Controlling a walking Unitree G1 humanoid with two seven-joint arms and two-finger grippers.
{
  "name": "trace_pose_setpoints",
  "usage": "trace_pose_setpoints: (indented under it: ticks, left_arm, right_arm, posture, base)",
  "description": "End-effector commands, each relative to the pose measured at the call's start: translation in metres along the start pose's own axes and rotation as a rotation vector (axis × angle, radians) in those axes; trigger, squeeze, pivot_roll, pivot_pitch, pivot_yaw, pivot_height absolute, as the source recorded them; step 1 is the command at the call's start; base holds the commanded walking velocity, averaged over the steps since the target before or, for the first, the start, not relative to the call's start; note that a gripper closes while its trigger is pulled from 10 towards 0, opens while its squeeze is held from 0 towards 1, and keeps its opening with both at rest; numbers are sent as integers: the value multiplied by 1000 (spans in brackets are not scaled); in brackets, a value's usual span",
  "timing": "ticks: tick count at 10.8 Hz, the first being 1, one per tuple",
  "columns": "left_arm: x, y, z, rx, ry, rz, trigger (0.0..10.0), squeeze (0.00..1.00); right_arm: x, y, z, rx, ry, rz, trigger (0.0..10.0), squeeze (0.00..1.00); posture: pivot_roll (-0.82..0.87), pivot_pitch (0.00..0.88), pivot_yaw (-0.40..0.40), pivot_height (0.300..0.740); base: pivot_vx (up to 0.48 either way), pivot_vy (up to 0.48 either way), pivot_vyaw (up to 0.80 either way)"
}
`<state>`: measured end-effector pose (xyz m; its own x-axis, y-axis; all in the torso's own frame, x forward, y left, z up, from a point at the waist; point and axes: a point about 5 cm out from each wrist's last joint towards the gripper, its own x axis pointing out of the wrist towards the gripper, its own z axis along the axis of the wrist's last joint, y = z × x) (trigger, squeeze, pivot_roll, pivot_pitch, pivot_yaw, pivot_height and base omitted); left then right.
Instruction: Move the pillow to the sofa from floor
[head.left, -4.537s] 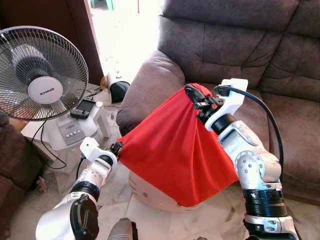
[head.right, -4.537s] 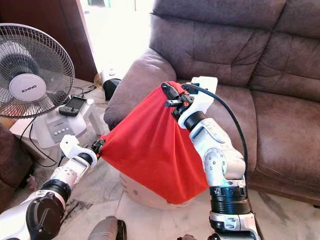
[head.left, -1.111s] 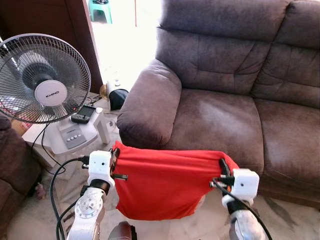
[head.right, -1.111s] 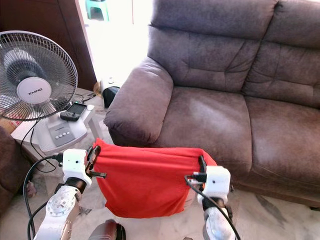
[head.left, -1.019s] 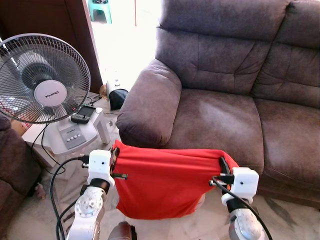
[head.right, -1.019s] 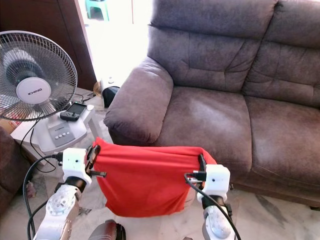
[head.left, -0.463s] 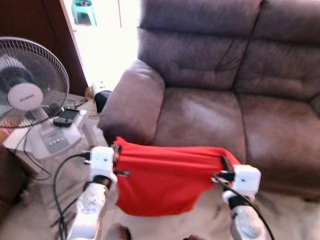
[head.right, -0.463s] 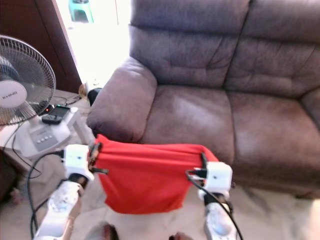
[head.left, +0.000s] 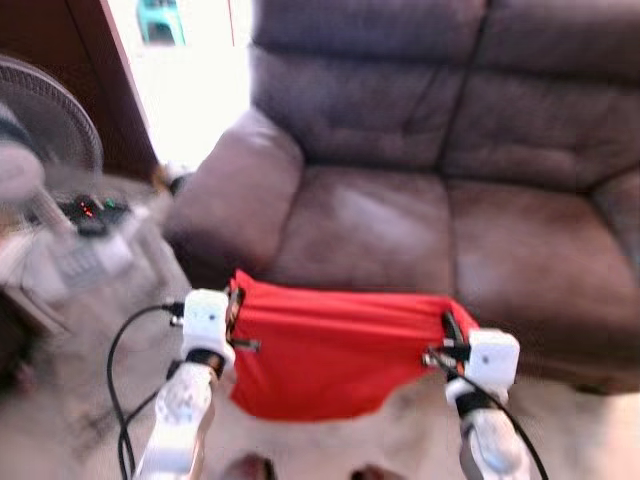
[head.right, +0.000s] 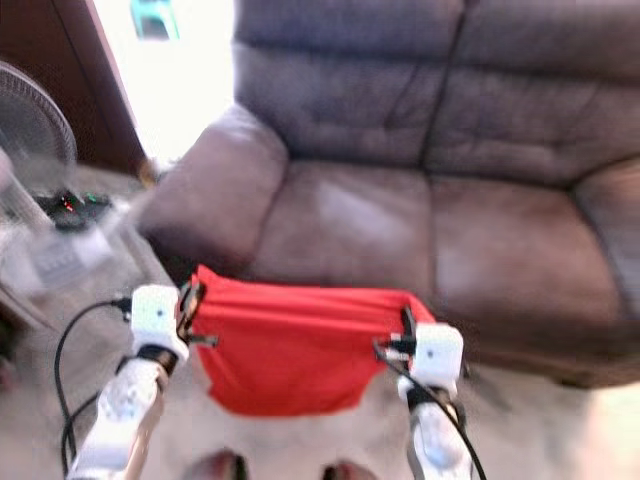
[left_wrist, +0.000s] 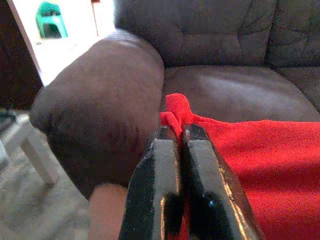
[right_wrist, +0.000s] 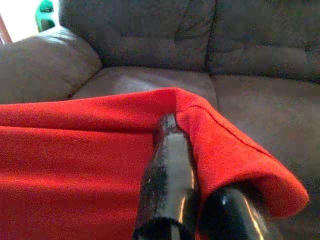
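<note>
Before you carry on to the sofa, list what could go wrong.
1. The left end effector and right end effector each pinch only a corner of the red pillow; a corner could slip free.
2. The pillow hangs below the sofa seat edge and may catch on its front.
3. The head views are blurred, so placement could be misjudged.

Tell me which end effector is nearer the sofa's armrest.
Left. The left end effector grips the red pillow at its corner just in front of the armrest. The right end effector holds the opposite corner, farther along before the seat cushions.
</note>
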<state>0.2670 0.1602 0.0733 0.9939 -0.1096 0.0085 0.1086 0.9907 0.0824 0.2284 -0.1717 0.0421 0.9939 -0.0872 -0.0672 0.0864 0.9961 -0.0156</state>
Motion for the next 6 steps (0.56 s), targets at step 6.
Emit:
trace_pose_setpoints:
  ticks: [6]
  left_arm:
    - [2,29,16,5,-71,134,10000,0]
  right_arm:
    - [4,-28,14,-7,-70,-113,10000,0]
  posture:
    - [59,70,-40,693]
  base:
    - [0,-326,0]
